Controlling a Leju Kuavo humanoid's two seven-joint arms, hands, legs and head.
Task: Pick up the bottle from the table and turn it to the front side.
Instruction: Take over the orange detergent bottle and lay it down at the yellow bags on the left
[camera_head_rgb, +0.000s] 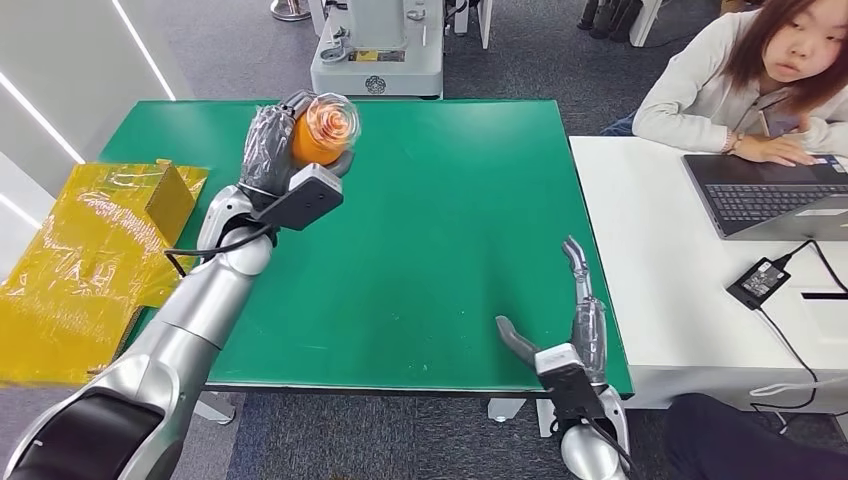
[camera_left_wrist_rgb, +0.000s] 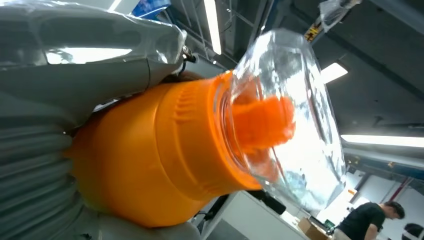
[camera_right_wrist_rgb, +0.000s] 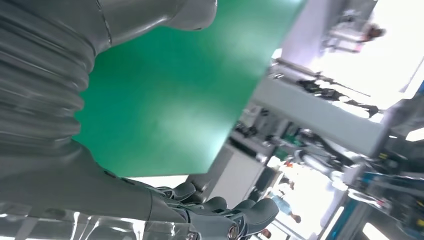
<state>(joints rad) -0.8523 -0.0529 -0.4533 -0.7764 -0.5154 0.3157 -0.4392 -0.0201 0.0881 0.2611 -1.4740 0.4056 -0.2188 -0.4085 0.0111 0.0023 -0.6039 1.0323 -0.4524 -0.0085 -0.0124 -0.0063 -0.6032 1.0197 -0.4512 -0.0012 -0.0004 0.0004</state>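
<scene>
Two silver arms reach over a green bench (camera_head_rgb: 450, 290) in the head view. The left hand (camera_head_rgb: 275, 145) is raised above the far left part of the bench and holds an orange bottle (camera_head_rgb: 318, 135) clear of the surface, its clear domed cap (camera_head_rgb: 335, 120) tipped toward the camera. The right hand (camera_head_rgb: 575, 320) hovers near the bench's front right corner, holding nothing, fingers stretched and spread apart. Crumpled yellow plastic sheeting (camera_head_rgb: 80, 260) covers a box at the bench's left edge. A white desk (camera_head_rgb: 670, 280) adjoins the right side, carrying a laptop (camera_head_rgb: 770, 195) and a black power adapter (camera_head_rgb: 760, 282); a person (camera_head_rgb: 740, 80) sits there, arms on the desk.

From the left wrist view, the bottle (camera_left_wrist_rgb: 150, 160) is very close, gripped by the left hand (camera_left_wrist_rgb: 60, 100), whose grey thumb lies across its orange body. The clear cap (camera_left_wrist_rgb: 300, 120) encloses an orange spout. Ceiling lights sit behind it.

From the right wrist view, the right hand (camera_right_wrist_rgb: 90, 190) is empty, its dark fingers (camera_right_wrist_rgb: 240, 215) loosely extended beside the green bench (camera_right_wrist_rgb: 170, 100).
</scene>
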